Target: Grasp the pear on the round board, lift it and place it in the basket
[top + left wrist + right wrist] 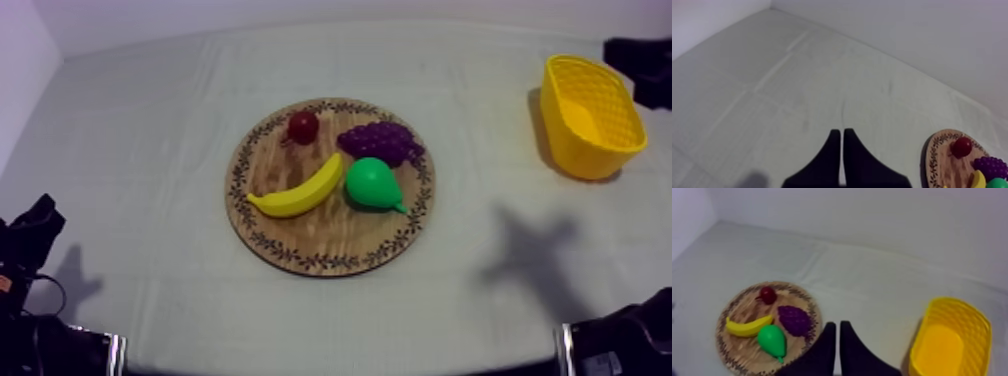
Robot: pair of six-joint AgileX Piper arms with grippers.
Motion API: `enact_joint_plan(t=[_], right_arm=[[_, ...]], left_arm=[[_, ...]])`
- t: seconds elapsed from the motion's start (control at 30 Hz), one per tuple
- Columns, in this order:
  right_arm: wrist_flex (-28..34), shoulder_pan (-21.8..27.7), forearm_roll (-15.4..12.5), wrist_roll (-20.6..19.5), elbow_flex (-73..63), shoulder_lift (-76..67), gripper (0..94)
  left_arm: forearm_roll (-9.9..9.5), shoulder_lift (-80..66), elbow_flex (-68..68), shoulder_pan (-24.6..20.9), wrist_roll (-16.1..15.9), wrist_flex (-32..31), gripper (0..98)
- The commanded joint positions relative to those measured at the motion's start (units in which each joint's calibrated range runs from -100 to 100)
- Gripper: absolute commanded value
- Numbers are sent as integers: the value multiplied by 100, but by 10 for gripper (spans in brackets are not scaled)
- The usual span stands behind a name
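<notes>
A green pear (372,184) lies on the round wooden board (300,245), right of the banana (298,192) and below the purple grapes (380,141). A small red fruit (302,126) sits at the board's far side. The yellow basket (590,118) stands empty at the far right of the table. My left gripper (839,134) is shut as a narrow wedge over bare cloth, left of the board (939,160). My right gripper (835,325) is also shut on nothing, raised high behind the basket (950,343).
Parts of both arms show at the near corners, the left arm (30,235) and the right arm (625,335). My right gripper hangs behind the basket at the far right edge. Open cloth lies between board and basket.
</notes>
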Motion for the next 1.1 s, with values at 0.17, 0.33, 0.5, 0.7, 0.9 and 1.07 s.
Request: enact_joint_plan(t=[0.17,0.33,0.5,0.7,0.9,1.07], right_arm=[[472,-459,-718,1548,-582,1917,53],[327,-754,-776,1964,-521,2750,204],[19,-998,-573,1883,-416,3218,420],[-159,-1108,-537,2054,-268,3638,578],[-432,-1196,-593,2219,-352,4241,603],[-708,-1357,-466,1929,-608,4868,597]], left_arm=[[0,2,2,-2,-1,5,1],[0,2,2,-2,-1,5,1],[0,2,2,-2,-2,5,1],[0,2,2,-2,0,5,1],[0,2,2,-2,0,5,1],[0,2,2,-2,0,5,1]])
